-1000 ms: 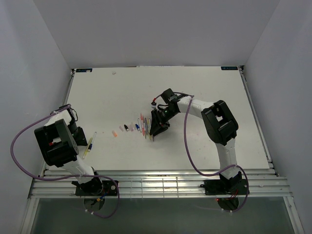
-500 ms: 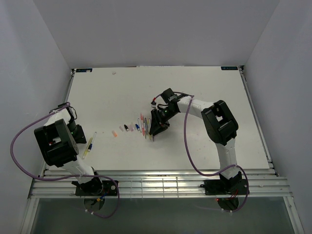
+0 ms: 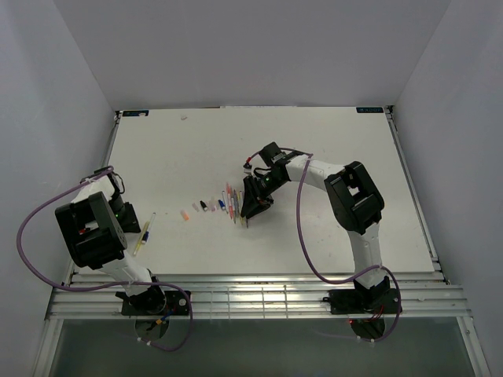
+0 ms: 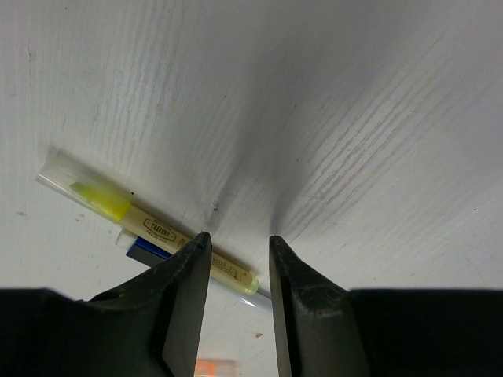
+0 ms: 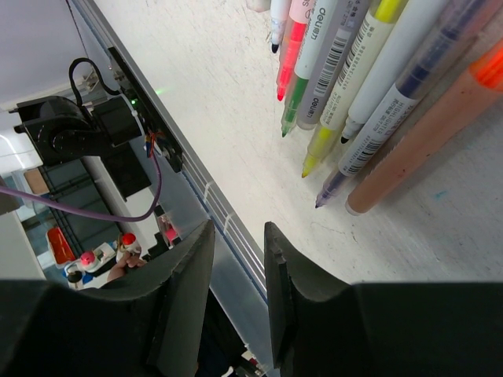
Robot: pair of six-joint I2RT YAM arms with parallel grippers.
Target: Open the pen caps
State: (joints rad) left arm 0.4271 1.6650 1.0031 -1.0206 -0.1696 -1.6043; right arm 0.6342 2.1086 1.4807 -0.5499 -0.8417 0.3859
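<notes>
Seven uncapped felt-tip pens point(image 5: 326, 47) lie mid-table beside about five tiny, blurry coloured caps point(image 3: 203, 206). One clear-capped yellow pen point(image 4: 157, 226) lies near the left edge. Left gripper point(image 4: 237, 238) and right gripper point(image 5: 238, 226) gape slightly, empty.

We find bare table point(image 3: 338, 149) across the far half and to the right of the right arm point(image 3: 354, 196). The pens point(image 5: 346, 86) lie packed just beside the right gripper point(image 5: 238, 232), with the pen caps point(image 3: 203, 207) in a row on their left. A yellow pen point(image 4: 157, 228) lies at the left gripper point(image 4: 239, 242) tips.
</notes>
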